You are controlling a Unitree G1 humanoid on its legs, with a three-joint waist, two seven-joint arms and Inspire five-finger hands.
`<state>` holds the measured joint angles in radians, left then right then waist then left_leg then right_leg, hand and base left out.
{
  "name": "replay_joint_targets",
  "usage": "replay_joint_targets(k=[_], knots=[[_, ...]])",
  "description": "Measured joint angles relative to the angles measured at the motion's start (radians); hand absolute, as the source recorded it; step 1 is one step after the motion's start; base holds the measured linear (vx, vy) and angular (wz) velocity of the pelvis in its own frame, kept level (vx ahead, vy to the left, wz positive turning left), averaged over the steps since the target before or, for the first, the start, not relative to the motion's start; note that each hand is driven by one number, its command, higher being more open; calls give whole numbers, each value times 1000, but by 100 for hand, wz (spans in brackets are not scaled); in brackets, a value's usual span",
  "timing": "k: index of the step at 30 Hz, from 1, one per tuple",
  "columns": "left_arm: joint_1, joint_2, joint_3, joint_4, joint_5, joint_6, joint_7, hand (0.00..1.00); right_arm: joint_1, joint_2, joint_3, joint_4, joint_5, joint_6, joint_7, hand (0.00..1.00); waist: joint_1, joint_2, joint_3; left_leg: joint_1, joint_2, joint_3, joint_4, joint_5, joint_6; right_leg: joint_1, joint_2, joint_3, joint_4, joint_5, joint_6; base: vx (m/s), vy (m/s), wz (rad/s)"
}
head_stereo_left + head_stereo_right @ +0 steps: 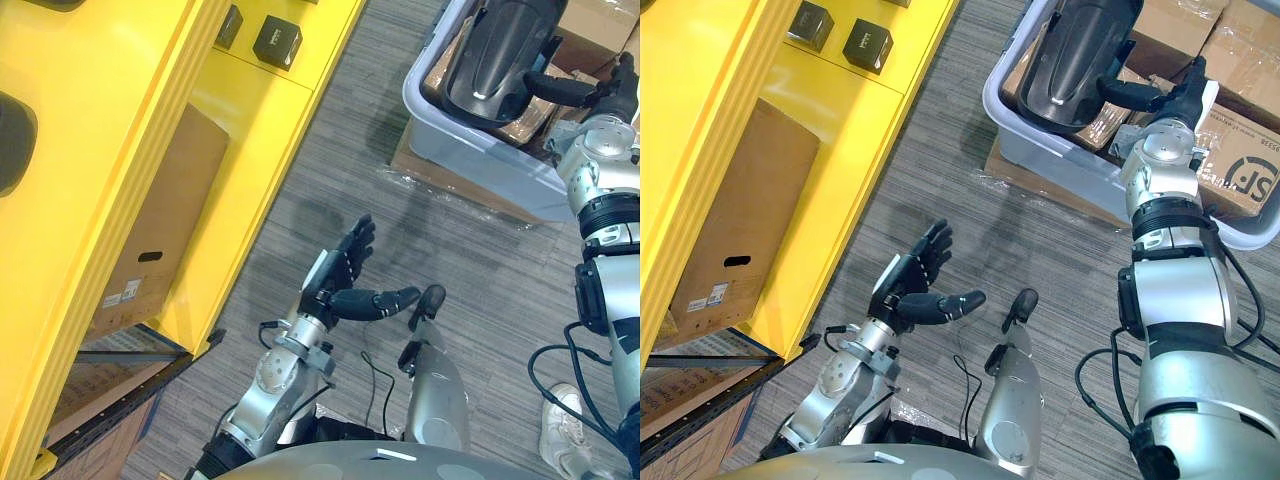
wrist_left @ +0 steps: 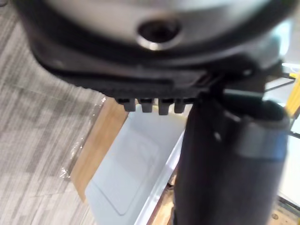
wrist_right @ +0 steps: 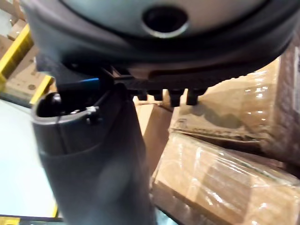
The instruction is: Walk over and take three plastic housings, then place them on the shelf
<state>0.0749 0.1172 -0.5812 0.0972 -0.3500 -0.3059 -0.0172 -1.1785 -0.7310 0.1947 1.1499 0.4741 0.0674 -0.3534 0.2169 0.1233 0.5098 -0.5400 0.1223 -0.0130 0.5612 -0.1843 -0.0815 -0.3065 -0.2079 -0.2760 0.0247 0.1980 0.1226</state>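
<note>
Reach for the housing (image 1: 1070,60), lying in the grey bin (image 1: 1040,150) beside wrapped cartons (image 1: 1240,170). Right robot hand (image 1: 1180,95) at its near edge, open, not yet gripping; left robot hand (image 1: 915,275) wide, idle over the floor (image 1: 1040,260). Best gripped by the rim, lifted straight clear of the bin wall, swung towards the yellow shelf (image 1: 840,110).

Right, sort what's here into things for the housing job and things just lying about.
For the job:
black housing in the grey bin
right hand at the housing
yellow shelf
left hand, open and empty

Lying about:
brown box in the shelf's lower bay
small black boxes on the shelf
film-wrapped cartons by the housing
</note>
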Motion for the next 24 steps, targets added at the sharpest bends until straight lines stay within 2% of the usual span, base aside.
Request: replay_joint_targets(k=[5, 11, 19, 22, 24], knots=[[-33, -16, -3, 68, -51, -1, 37, 100, -62, -91, 34, 57, -79, 91, 58, 0, 6, 26, 8, -25, -2, -17, 13, 1, 3, -11, 0, -17, 10, -1, -1, -49, 9, 7], [-29, -5, -3, 124, -77, -18, 72, 100, -96, -127, 59, 100, -243, 195, 105, 0, 18, 36, 8, -34, -2, -21, 7, 7, 2, -24, 0, -22, 15, -6, -6, -6, 0, 1], [-21, 3, 22, 124, -94, -48, 98, 100, -96, -118, 94, 105, -329, 234, 120, 0, 31, 38, 7, -26, -2, -26, 4, 11, 4, -21, 0, -28, 35, -16, -21, -23, 3, 1], [27, 11, 56, 98, -129, -65, 93, 100, -92, -116, 112, 117, -353, 255, 68, 0, 32, 38, 7, -5, -2, -27, -17, 24, 3, -10, -3, -35, 45, -23, -31, -35, -7, 7], [78, 21, 70, 45, -129, -68, 84, 100, -90, -116, 112, 137, -358, 246, 16, 0, 31, 38, 7, 18, -2, -27, -39, 34, -1, 4, -3, -38, 45, -25, -34, -9, -21, 4]])
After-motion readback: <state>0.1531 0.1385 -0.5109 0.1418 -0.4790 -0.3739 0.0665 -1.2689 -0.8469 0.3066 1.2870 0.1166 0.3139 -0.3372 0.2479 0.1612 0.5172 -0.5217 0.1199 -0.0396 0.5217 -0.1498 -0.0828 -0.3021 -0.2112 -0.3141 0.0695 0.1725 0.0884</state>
